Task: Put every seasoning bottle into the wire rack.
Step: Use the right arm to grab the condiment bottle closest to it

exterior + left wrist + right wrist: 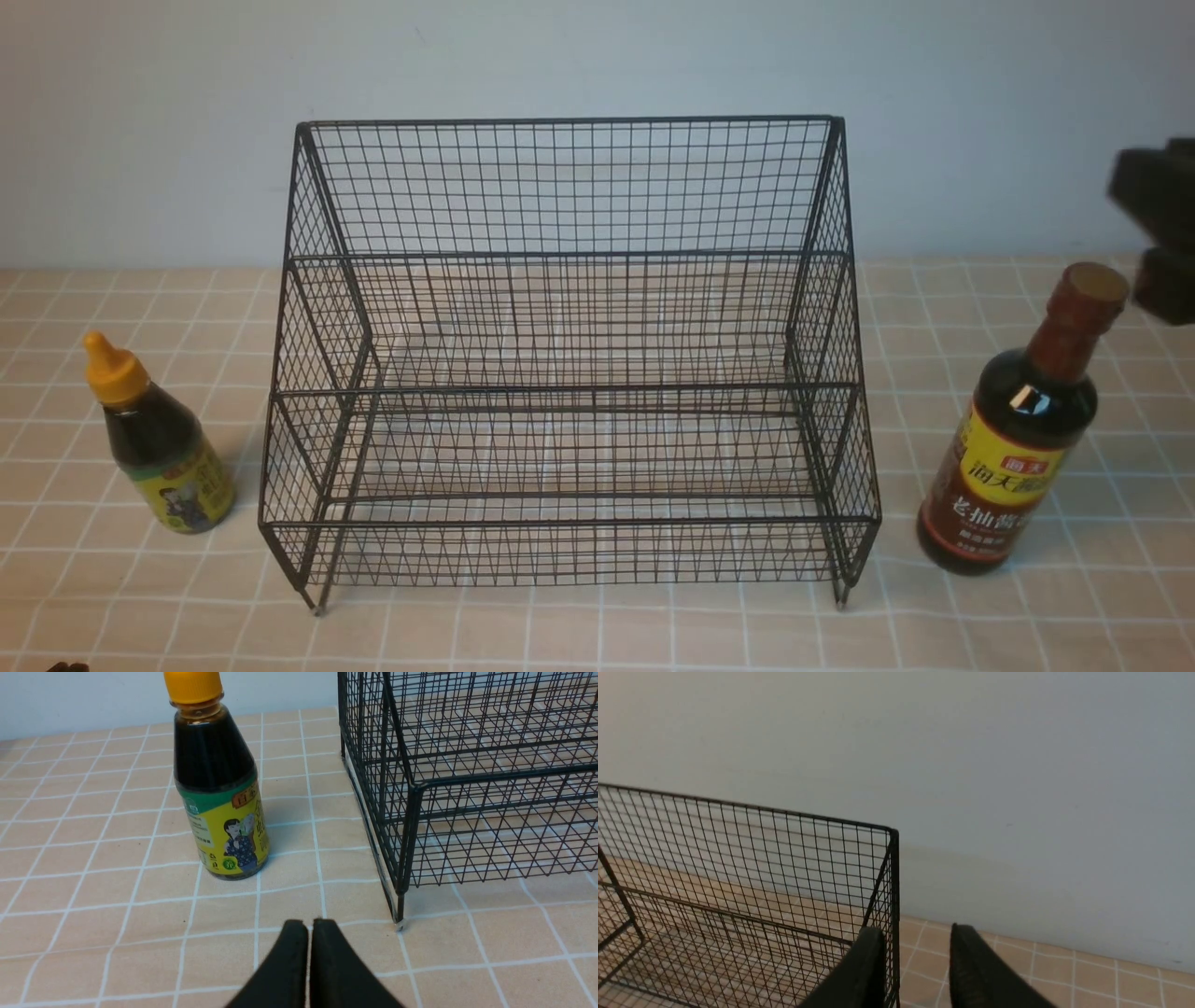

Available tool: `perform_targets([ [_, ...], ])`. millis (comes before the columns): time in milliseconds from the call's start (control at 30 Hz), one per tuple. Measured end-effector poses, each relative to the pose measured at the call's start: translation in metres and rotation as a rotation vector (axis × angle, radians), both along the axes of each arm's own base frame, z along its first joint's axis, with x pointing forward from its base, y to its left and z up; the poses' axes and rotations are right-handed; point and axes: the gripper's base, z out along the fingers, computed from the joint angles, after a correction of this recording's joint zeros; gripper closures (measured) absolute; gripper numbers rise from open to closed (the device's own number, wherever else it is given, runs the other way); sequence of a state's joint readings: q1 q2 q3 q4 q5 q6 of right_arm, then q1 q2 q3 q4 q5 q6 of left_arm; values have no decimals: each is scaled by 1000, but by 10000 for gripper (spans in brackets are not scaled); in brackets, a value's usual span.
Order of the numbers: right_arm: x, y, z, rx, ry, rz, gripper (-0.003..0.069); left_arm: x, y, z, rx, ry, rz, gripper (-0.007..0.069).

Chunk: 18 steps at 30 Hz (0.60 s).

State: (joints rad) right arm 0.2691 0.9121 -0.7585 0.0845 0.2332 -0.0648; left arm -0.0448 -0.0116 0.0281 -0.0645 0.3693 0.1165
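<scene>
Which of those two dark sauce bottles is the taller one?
The red-brown-capped bottle, standing on the robot's right of the wire rack. The short bottle on the left is squat, with a pointed orange-yellow cap.

A large black wire-mesh rack (pixel 571 119) with stepped tiers, sloping sides, a tall back and small feet stands at the centre of the tan, white-gridded table (pixel 597 635), its open front facing the front camera and its tiers bare. On the robot's left, just clear of the wire near the front corner, a short squat bottle (pixel 163 448) of dark liquid stands upright, with an orange-yellow pointed cap and a yellow label. On the right, also apart from the rack, a tall dark-liquid bottle (pixel 1013 448) with red-brown neck and cap and a yellow-and-red label stands upright.
</scene>
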Motion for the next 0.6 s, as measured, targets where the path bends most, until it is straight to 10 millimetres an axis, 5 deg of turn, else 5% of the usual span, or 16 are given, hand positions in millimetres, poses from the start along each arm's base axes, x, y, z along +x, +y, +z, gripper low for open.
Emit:
perform_targets([
  [300, 23, -2, -16, -117, 22, -22, 81, 0, 0, 0, 0, 0, 0, 631],
  [600, 48, -6, -46, -77, 183, -78, 39, 0, 0, 0, 0, 0, 0, 631],
])
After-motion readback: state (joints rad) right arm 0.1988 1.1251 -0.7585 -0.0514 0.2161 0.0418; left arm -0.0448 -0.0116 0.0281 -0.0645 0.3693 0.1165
